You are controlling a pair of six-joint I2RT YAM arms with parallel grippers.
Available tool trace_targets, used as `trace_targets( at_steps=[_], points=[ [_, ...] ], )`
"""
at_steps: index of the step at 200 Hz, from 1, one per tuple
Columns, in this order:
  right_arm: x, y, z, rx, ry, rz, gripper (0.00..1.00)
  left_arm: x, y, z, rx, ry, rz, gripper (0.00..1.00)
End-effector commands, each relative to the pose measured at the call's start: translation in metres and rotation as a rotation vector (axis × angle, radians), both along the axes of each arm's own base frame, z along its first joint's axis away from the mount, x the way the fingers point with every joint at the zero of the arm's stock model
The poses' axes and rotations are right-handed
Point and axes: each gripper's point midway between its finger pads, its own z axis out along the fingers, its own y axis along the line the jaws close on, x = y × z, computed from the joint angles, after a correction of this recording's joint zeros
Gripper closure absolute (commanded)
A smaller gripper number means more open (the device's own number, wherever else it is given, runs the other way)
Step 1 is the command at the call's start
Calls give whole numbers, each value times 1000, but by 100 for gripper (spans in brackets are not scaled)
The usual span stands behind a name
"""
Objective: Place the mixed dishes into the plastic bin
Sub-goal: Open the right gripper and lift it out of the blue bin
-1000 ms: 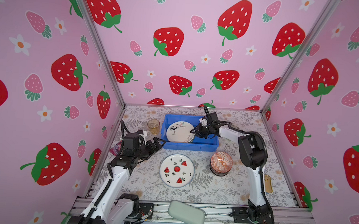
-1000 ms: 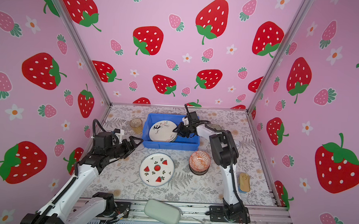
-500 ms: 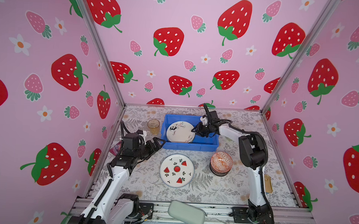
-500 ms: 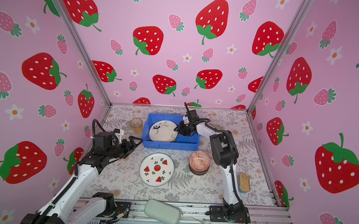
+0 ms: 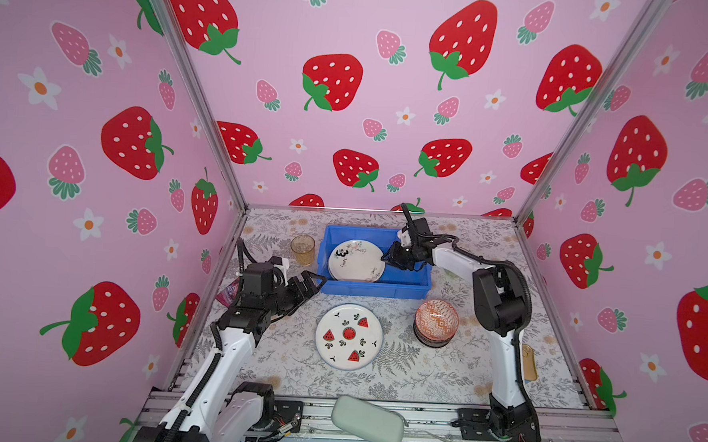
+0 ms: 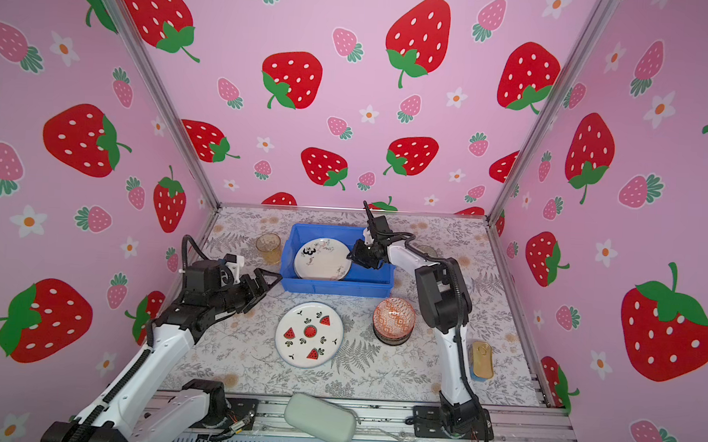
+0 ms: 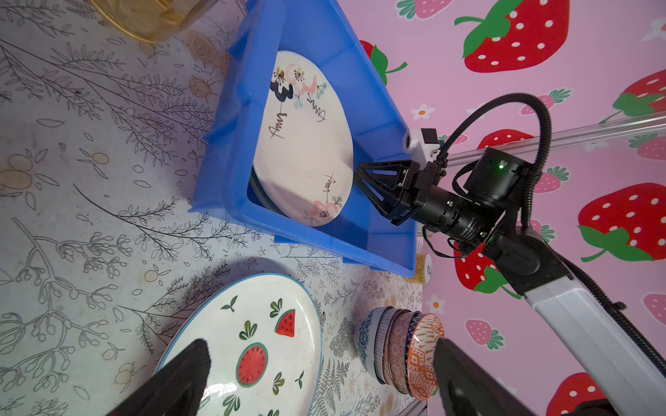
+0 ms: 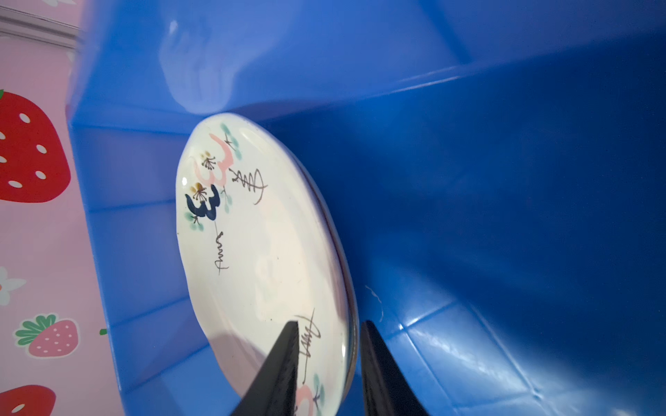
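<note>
Your R gripper [image 8: 329, 324] is down inside the blue bin [image 5: 373, 291]. Its two black fingers [image 8: 284, 363] are parted around the rim of the floral plate [image 8: 259, 252], one on the painted face and one behind the edge. The plate is inside the bin, tilted rather than flat on the floor. The edge opposite the fingers reaches toward the bin's left end. In both top views the plate fills approx. the left half of the bin, and the R arm reaches in over the right end.

Your L gripper [image 5: 313, 282] hovers w/ jaws spread wide and nothing between them, just outside the bin's front-left corner. In the L wrist view its fingertips [image 7: 187, 363] frame the dishes out on the table.

In front of the bin, the watermelon plate [image 5: 348, 336] lies flat near the table's middle. To its right is a bowl stack [image 5: 436, 318], orange-patterned bowl on top, close to the R arm's upright link. An amber tumbler [image 5: 302, 248] stands upright just left of the bin.

Other items:
- A purple bag [image 5: 228, 292] is at the left edge, partly hidden by the L arm.
- A grey-green pouch [image 5: 367, 420] lies on the front rail.
- A gold tin [image 6: 482, 359] is by the right edge.
</note>
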Motion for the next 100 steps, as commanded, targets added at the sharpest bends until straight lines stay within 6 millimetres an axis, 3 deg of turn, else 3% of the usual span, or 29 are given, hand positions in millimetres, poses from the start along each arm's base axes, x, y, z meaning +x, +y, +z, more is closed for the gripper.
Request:
trace_targets(
  at_steps=[1,65,72,83,100],
  points=[
    [8,-2,47,0,-105,-10,68,-3,0,-1,-3,1,-7,1],
    [1,-12,82,-25,-180,6,54,-13,8,-10,48,66,13,1],
    [-1,-12,87,-28,-189,10,49,-17,9,-12,62,85,15,1],
    [-6,-13,96,-39,-211,19,33,-24,13,-15,86,112,25,1],
    [-15,-15,109,-65,-245,36,21,-35,18,-20,118,145,33,1]
  ],
)
